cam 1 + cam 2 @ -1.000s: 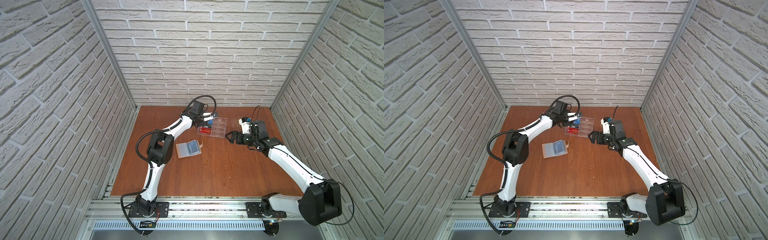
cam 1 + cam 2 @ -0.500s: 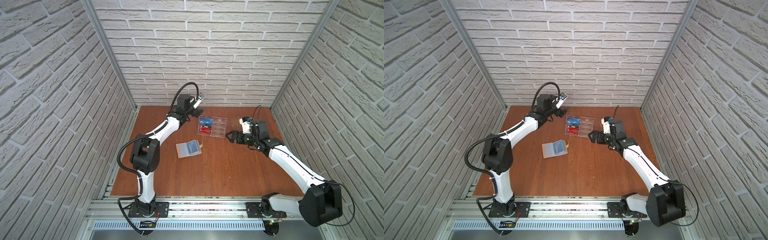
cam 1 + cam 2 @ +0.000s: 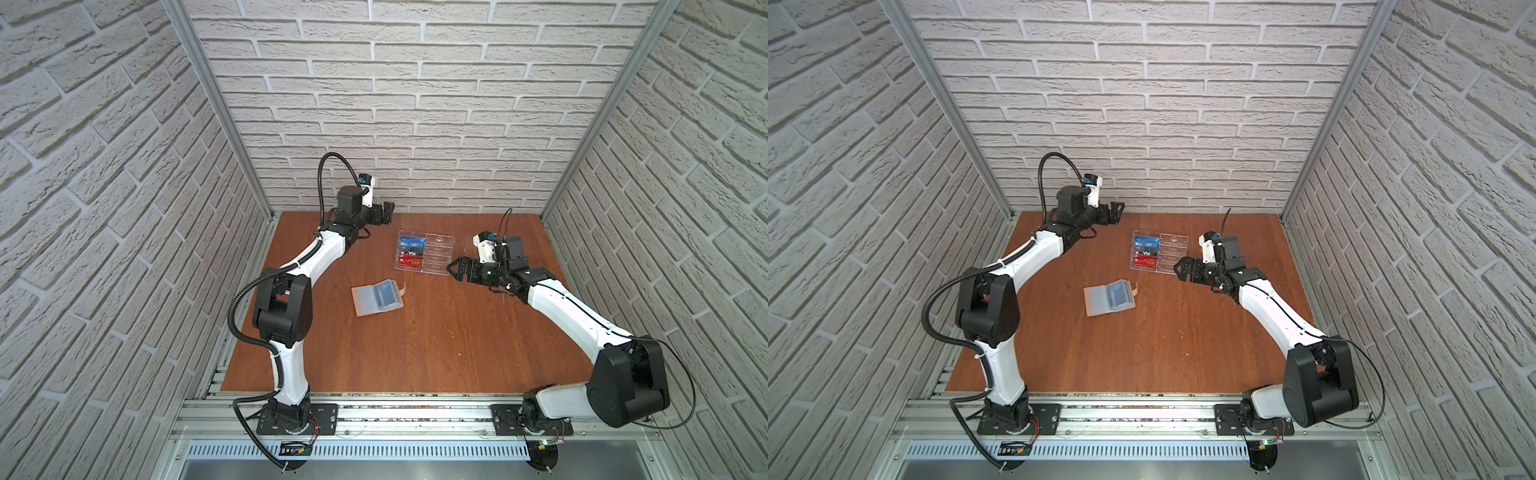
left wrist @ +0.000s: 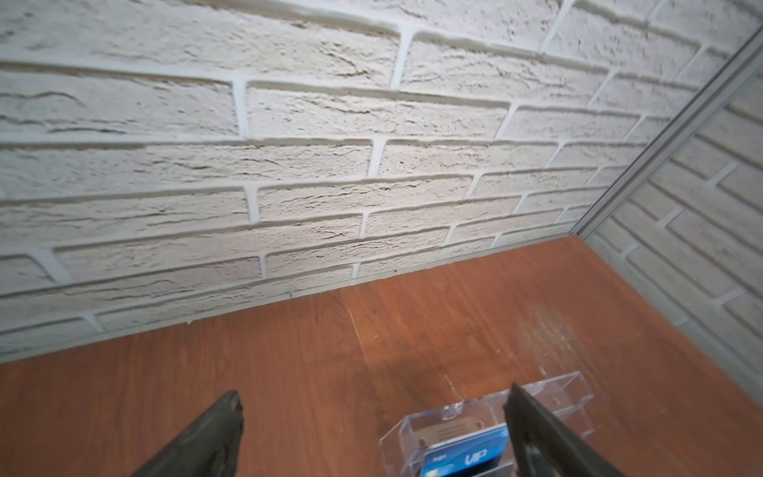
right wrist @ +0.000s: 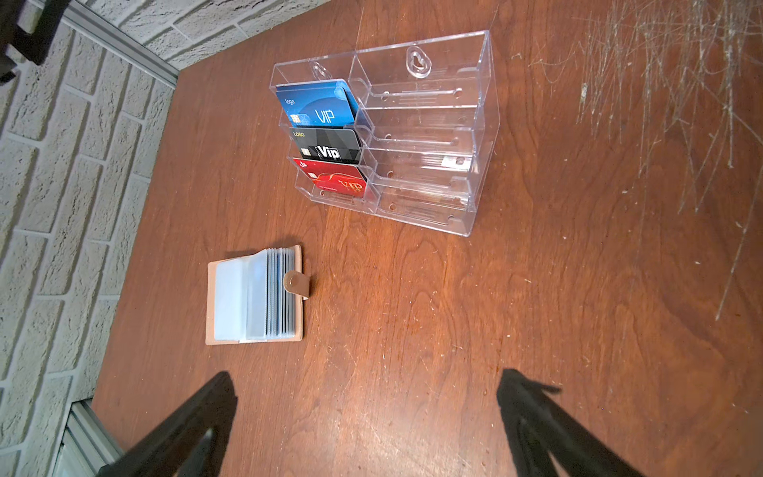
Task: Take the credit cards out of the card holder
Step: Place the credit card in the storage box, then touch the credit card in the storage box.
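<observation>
And we're looking into a robotics lab test cell, no question. Two white-and-black arms, the left arm (image 3: 316,257) and the right arm (image 3: 573,307), are bolted on black base plates (image 3: 328,419) to an aluminium rail (image 3: 415,415) along the near edge of the wooden counter (image 3: 415,340). Each ends in a two-fingered tool, left tool (image 3: 390,213) and right tool (image 3: 454,270), and there's a camera module (image 3: 368,189) at the wrist. Mock white-brick panels (image 3: 415,104) box the counter in on three sides, framed by aluminium posts (image 3: 216,104) at its far corners. Corrugated cable conduit (image 3: 239,295) loops off the left arm. A slotted metal grille (image 3: 415,451) runs in front of the rail, and scratches (image 5: 660,82) score the counter's wood.
</observation>
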Tool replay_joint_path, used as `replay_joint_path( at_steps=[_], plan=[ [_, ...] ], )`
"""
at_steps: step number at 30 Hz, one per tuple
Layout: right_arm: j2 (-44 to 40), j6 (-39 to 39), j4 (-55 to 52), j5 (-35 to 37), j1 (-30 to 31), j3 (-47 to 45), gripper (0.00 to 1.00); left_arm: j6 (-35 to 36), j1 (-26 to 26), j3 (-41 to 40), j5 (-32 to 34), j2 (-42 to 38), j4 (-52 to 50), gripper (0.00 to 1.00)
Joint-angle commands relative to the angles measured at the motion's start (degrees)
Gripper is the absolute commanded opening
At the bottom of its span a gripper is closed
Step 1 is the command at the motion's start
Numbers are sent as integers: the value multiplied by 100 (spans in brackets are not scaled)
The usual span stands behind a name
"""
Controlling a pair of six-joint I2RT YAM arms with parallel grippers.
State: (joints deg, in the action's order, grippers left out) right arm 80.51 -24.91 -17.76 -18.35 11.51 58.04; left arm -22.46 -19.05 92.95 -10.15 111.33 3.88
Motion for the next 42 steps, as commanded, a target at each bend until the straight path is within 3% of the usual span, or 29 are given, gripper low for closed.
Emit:
replay_joint_path(
  at_steps=[1, 8, 27, 42],
  plan=[
    [86, -135, 321, -153, -26, 168, 100, -1108, -34, 95, -130, 278, -369, 98],
    [228, -158, 343, -156, -27, 177, 100, -1151, -277, 509, 275, 649, -943, 98],
    [287, -146, 384, -116, -27, 25, 100, -2509, -728, 333, -286, 812, -590, 98],
    [88, -133, 361, -117, -87, -131, 100, -2636, -837, 448, -267, 1072, -592, 98]
  ],
)
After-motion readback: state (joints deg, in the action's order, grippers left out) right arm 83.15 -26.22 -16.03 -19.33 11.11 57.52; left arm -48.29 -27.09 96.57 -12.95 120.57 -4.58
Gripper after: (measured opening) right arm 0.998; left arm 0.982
